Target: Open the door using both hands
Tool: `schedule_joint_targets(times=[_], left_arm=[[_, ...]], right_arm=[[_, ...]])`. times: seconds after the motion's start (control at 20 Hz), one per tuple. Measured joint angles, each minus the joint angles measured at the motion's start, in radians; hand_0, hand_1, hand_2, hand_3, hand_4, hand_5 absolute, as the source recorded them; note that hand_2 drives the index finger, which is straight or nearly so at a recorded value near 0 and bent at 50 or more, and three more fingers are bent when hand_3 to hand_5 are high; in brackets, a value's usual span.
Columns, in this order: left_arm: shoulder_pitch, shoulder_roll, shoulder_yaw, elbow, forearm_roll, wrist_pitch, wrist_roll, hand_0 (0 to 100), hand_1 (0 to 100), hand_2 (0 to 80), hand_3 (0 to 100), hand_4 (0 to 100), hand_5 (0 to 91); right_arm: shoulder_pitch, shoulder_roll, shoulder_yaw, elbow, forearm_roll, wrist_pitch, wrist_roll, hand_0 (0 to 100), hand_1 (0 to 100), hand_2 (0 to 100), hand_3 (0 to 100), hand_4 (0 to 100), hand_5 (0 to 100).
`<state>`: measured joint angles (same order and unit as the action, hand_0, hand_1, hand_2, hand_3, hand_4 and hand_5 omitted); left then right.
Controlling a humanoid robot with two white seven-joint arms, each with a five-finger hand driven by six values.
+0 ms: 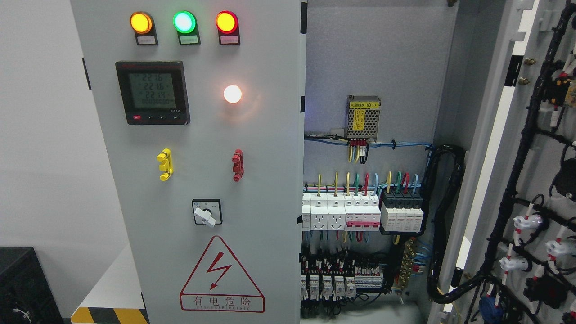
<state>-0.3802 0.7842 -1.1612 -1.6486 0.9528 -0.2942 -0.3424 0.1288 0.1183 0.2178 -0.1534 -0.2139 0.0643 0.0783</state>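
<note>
The left door of the grey cabinet fills the left and middle of the frame, a tall upright panel with its long axis vertical and its face turned toward the camera. It looks closed or nearly so, its right edge running down the middle of the frame. The right door stands swung wide open at the right edge of the frame, its inner face showing, laced with black cable bundles and white lamp backs.

On the left door sit three lit lamps at the top, orange, green and red, a black meter below them, a glowing white lamp, a yellow handle, a red handle, a rotary switch and a red warning triangle.

Between the doors the cabinet interior is exposed: a small power supply with a yellow label, rows of white breakers and coloured wires.

Neither robot hand nor arm appears anywhere in the frame, so the state of the fingers cannot be told.
</note>
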Motion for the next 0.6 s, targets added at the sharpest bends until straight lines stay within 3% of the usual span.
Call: schedule_joint_targets(times=[0.1,0.25,0.4,0.6], left_arm=[[0.153,0.010,0.020,0.074,-0.036,-0.074,-0.014,0,0,0.0,0,0,0.0],[0.331,-0.021,0.057,0.232,-0.073,-0.118,-0.085,0,0,0.0,0,0,0.0],[0.437,-0.107,0.106,0.455,-0.096,-0.132,-0.132,0,0,0.0,0,0,0.0],[0.501,-0.265,0.202,0.784,-0.112,-0.138,-0.147,0,0,0.0,0,0,0.0]], right_arm=[[0.000,0.000,0.000,0.000,0.000,0.000,0.000,0,0,0,0,0,0],[0.000,0.000,0.000,0.000,0.000,0.000,0.000,0,0,0,0,0,0],[0.000,0.000,0.000,0.000,0.000,0.000,0.000,0,0,0,0,0,0],[0.000,0.000,0.000,0.000,0.000,0.000,0.000,0,0,0,0,0,0]])
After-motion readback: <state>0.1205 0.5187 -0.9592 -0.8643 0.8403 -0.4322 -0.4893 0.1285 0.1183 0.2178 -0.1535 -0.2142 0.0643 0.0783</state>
